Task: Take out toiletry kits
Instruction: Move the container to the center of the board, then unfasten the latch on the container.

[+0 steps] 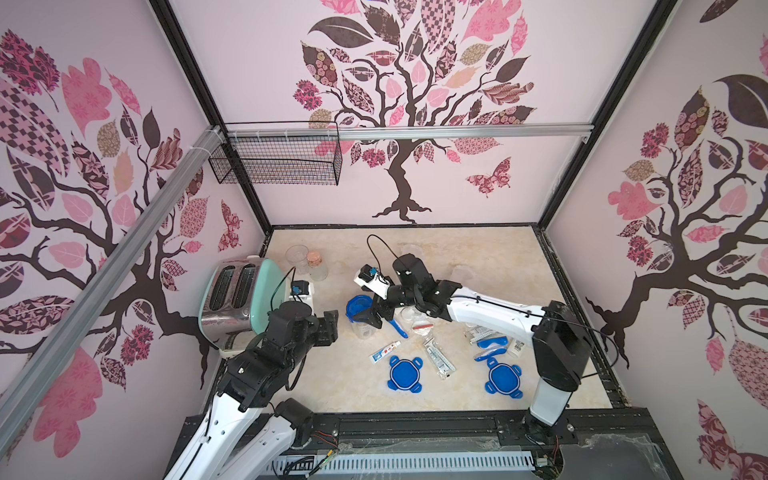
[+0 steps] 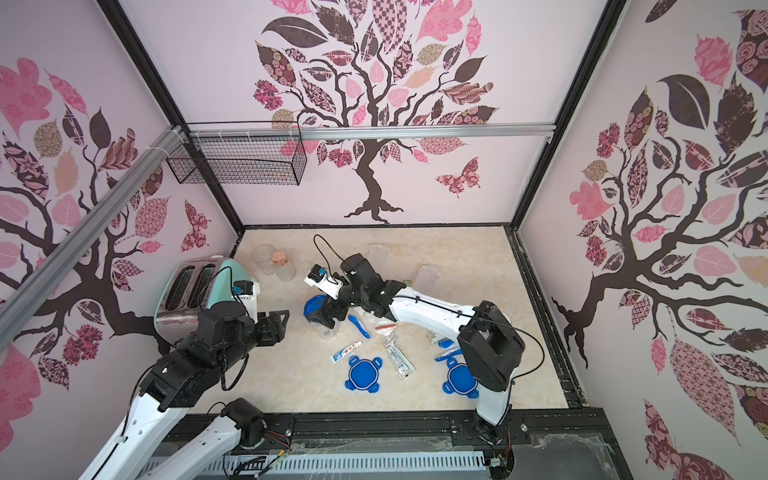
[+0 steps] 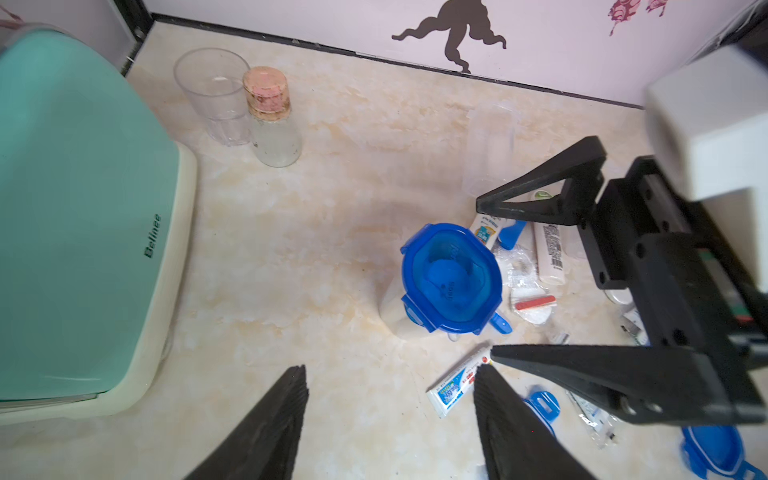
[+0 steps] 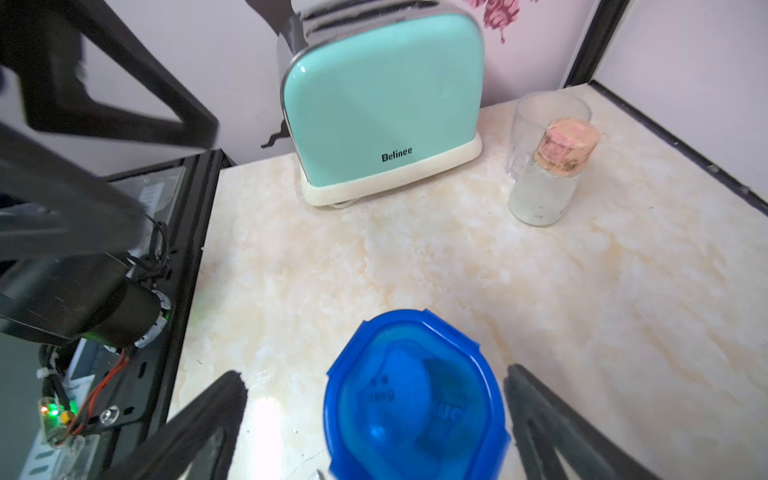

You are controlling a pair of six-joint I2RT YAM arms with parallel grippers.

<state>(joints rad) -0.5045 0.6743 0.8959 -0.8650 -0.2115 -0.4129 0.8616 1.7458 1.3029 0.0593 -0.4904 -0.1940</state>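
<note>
Canister (image 1: 358,307): it is standing upright between the toaster (image 1: 237,295) and the scattered items, with its blue clip lid sitting on top. Through the tinted lid I am not making out what is inside.
Right claw (image 4: 374,374): it is hanging wide open over that canister with one jaw on each side of the lid, gripping nothing. Gaps are showing on both sides in the right wrist view.
Why there: I am judging that I am lining up on this canister because it is the one wearing a lid, so any kit inside is waiting to come out.
Left claw (image 3: 390,372): it is hovering partly open and empty just beside the toaster, pointing at the canister. It is probably waiting to steady the body or work a clip.
Kit pieces: the toiletry kits (image 1: 422,328) are lying loose on the table (image 1: 332,390) under and beside my right arm. Among them are a toothpaste tube (image 1: 385,351), a blue toothbrush (image 1: 398,326), a clear-wrapped packet (image 1: 438,359) and a white bottle (image 1: 516,347).
Loose lids: a blue lid (image 1: 405,372) is lying flat near the toothpaste tube and a second lid (image 1: 503,378) is lying by my right arm's base, which is telling me two containers are already emptied.
Empty body (image 3: 490,145): it is lying lidless on its side toward the back wall.
Risk: closing on the lid alone is likely tipping the tall canister.
</note>
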